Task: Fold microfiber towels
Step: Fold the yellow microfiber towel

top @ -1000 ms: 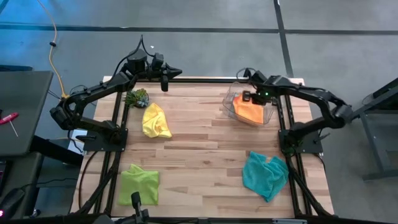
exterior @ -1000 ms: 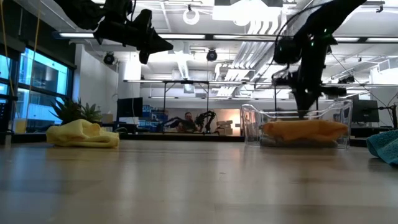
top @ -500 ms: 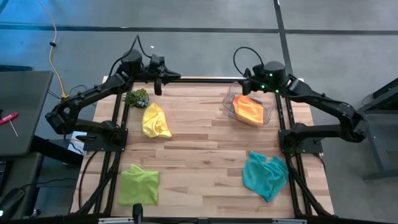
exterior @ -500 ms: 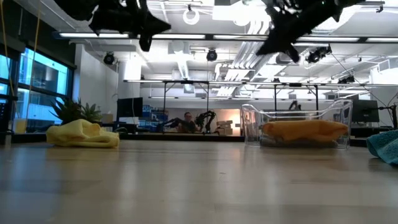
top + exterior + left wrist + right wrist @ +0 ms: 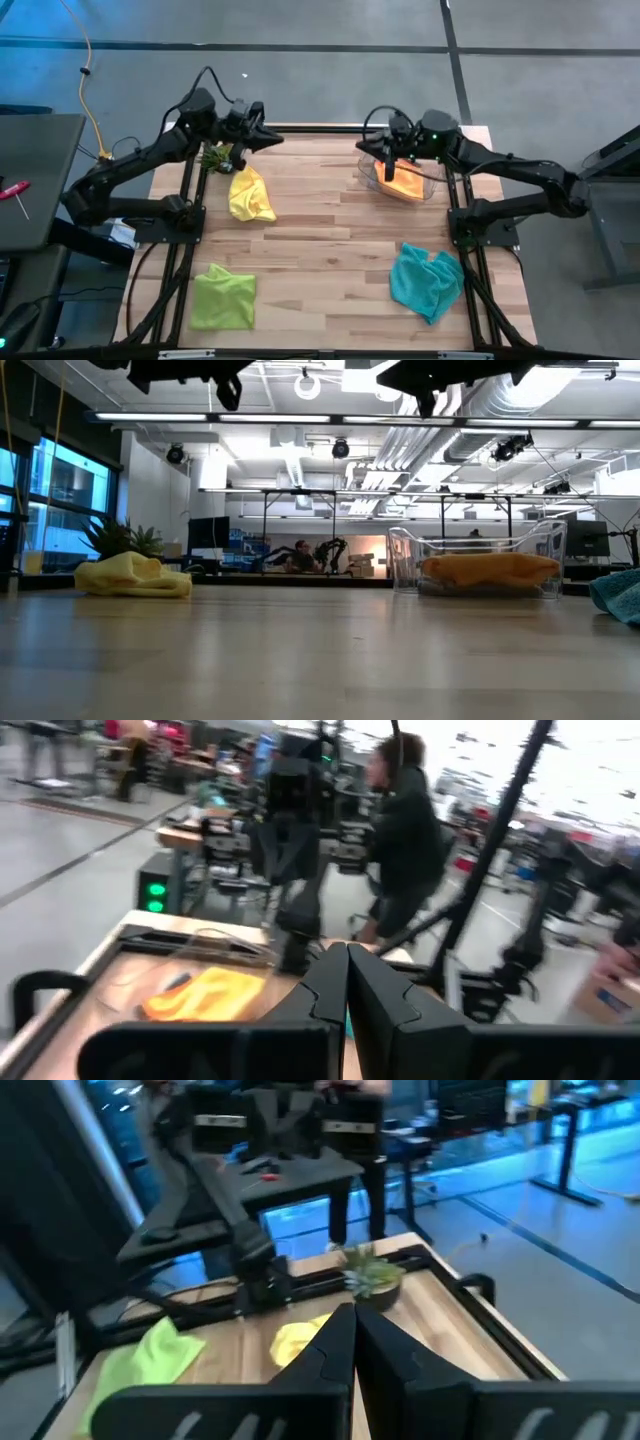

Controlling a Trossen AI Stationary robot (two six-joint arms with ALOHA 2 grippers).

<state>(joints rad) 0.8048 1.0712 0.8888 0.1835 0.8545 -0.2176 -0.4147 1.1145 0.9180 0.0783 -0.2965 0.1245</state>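
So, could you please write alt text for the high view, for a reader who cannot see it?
Seen from above, two dark robot arms are raised over a wooden table with towels: yellow towel, lime green towel, teal towel, and an orange towel in a clear bin.

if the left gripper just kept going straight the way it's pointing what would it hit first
Probably the right arm. The left gripper, fingers shut, hangs above the table pointing across its far edge toward the right gripper, which faces it above the clear bin. Nothing shows between them, though depth is uncertain.
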